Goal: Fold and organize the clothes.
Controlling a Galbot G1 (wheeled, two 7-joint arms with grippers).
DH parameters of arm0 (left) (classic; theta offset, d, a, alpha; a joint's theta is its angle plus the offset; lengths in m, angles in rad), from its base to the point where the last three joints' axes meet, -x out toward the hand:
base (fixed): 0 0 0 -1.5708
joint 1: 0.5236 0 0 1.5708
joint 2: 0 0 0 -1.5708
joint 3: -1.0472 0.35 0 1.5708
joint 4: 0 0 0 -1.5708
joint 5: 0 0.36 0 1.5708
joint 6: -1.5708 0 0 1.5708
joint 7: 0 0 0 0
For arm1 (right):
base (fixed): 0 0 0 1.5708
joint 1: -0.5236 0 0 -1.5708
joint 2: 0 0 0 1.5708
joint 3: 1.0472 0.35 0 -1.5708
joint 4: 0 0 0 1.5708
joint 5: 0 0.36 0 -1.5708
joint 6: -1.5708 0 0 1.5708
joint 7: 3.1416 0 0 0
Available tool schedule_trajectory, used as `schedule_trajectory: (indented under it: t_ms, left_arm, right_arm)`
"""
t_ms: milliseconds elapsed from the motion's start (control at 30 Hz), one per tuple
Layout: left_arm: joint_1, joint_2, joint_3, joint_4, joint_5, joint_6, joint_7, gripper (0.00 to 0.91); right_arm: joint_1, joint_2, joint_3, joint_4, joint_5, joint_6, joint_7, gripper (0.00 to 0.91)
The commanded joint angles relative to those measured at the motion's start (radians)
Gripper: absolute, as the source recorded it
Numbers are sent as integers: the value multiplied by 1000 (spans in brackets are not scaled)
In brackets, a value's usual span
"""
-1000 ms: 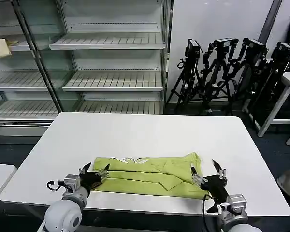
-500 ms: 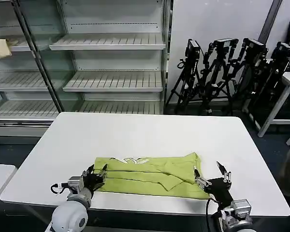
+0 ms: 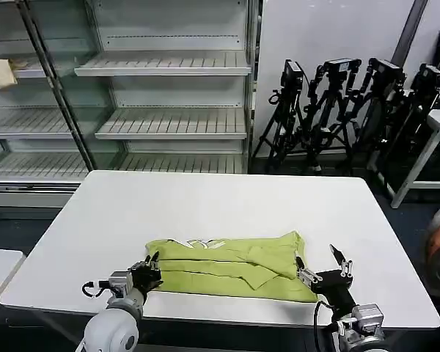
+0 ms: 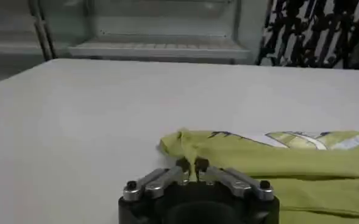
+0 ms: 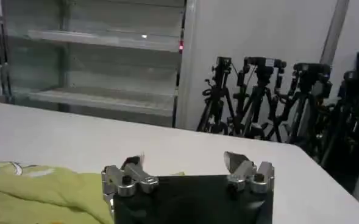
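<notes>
Head view shows both claws at the shirt (image 3: 231, 267) ends (left claw (image 3: 149, 269) pinched shut on the cloth, right claw (image 3: 323, 265) wide and empty), so the shirt is still being handled.

Both arms sit low at the near edge, wrists angled forward. Left pincer (image 3: 148, 270) has its fingers pinched together, tips nearly touching. Right pincer (image 3: 323, 269) is spread wide, fingertips well apart.
</notes>
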Motion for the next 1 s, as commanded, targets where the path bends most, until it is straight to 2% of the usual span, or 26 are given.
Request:
schedule_trajectory:
  t_ms: [33,167,433,533,633,800,1000]
  left_arm:
    - [-20,14,-35,-9,79,2,19,10]
    - [-28,61,-146,36,170,-2,85,10]
    - [-9,233,-385,115,237,-25,217,10]
    - [-9,271,-469,132,299,-39,262,10]
    - [-22,281,-527,85,226,2,271,10]
    - [35,250,-452,-76,227,2,267,10]
    - [41,153,-214,-203,232,2,228,10]
  right_arm:
    - [4,-1,-4,-1,-1,6,0,907]
    - [-1,-7,-3,8,0,8,-1,907]
    - [-2,-12,-9,2,1,20,1,907]
    - [-4,-11,-9,5,0,21,1,907]
    - [-8,-8,-6,9,-1,21,0,907]
    - [-17,4,-3,19,-12,20,-2,907]
    - [-52,20,12,40,-25,27,-6,907]
